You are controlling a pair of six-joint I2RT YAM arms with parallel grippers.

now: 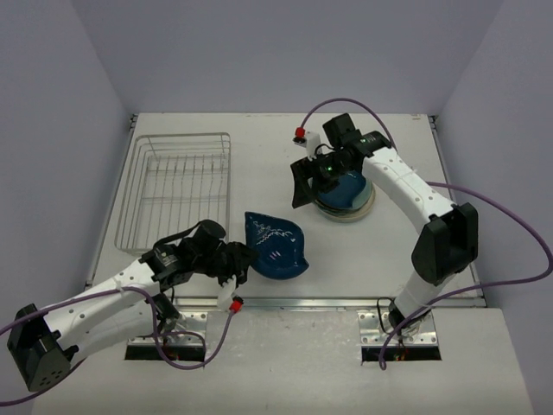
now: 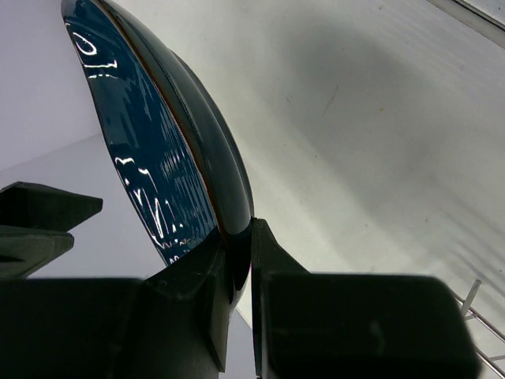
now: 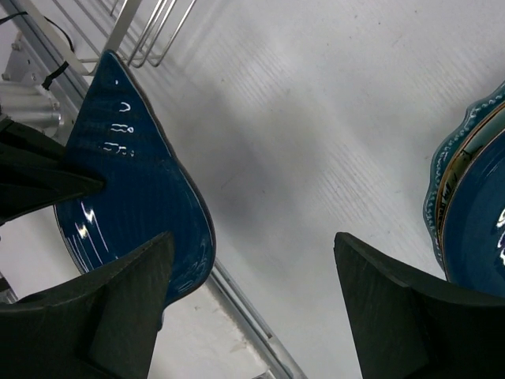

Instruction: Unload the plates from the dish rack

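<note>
Item 1, my left pincer (image 1: 244,261) (image 2: 237,272): closed tight on the rim of the dark navy plate (image 1: 276,246) (image 2: 150,181) (image 3: 134,205). In the left wrist view one finger lies on each face of the rim, and the plate rises edge-on from between them.

Item 2, dark navy plate: glossy, with one end drawn to a point. It is out of the dish rack, over the table (image 1: 259,147) near its front edge, just right of the rack's near right corner. Its pointed end faces away from my bases. I cannot tell whether its underside touches the table.

Item 3, my right pincer (image 1: 313,181) (image 3: 248,253): jaws spread wide, with nothing between them. The right wrist view shows only bare tabletop in the gap. It hangs at the left edge of the stack of plates (image 1: 347,197) (image 3: 473,205); I cannot tell whether a finger touches it.

Item 4, stack of plates: lying flat on the table, right of centre, well apart from the rack. A dark blue plate is on top. A teal scalloped rim shows beneath it in the right wrist view. A cream rim shows at the bottom in the top view.

Item 5, dish rack (image 1: 177,190) (image 2: 473,308) (image 3: 150,31): silver wire, rectangular, with thin parallel bars. It stands on the left side of the table, beyond my left arm
</note>
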